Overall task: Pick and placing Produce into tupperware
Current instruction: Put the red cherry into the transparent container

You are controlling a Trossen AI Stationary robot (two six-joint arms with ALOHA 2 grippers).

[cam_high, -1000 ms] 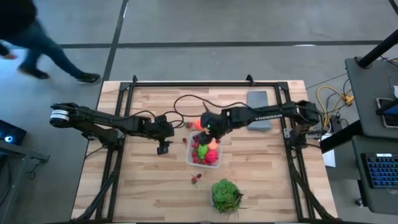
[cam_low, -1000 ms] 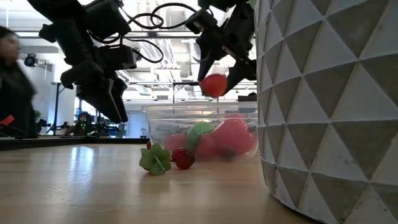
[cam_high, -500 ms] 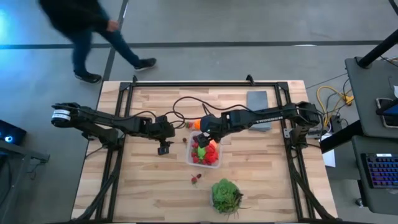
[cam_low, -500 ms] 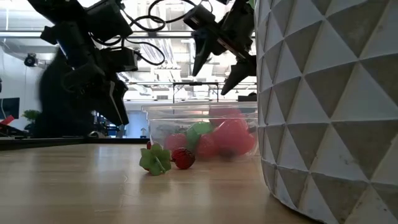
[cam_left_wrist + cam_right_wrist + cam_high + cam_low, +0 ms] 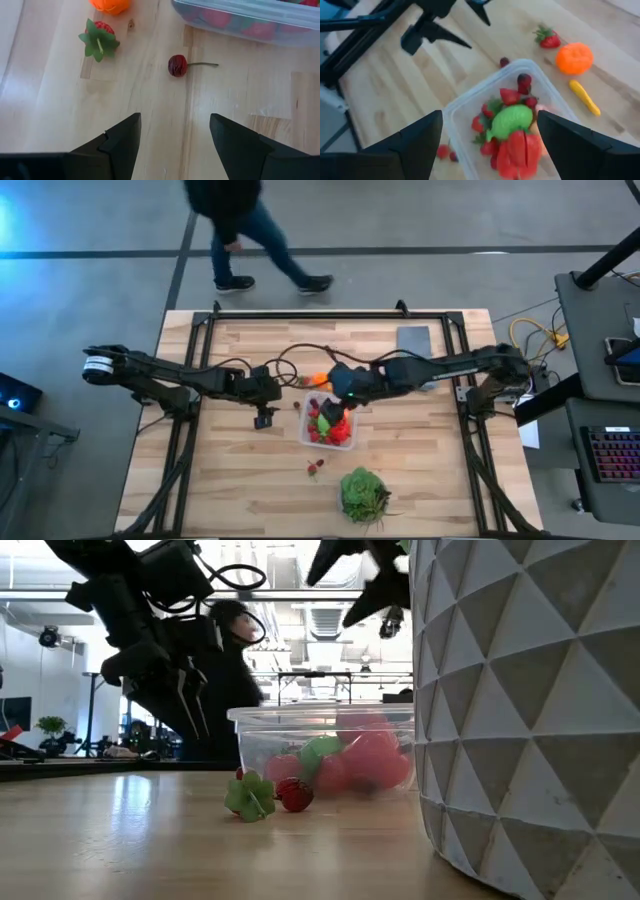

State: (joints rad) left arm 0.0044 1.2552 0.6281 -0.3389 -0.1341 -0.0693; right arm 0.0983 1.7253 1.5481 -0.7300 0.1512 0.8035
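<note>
The right gripper (image 5: 487, 145) hangs open and empty over the tupperware (image 5: 454, 114), full of produce (image 5: 512, 120). The left wrist view shows the open left gripper (image 5: 175, 131) above a cherry (image 5: 177, 65).

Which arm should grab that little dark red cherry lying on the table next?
Probably the left. The left gripper hangs open with the cherry straight ahead between its fingers. The right gripper is open above the tupperware.

Cut off by the left wrist view's edge: most of the tupperware (image 5: 250, 20) and part of an orange piece (image 5: 110, 5). Hidden in the low view behind the faceted white pot (image 5: 530, 710): the tupperware's right end. Blurred: the walking person (image 5: 245, 225) beyond the desk (image 5: 240, 480).
</note>
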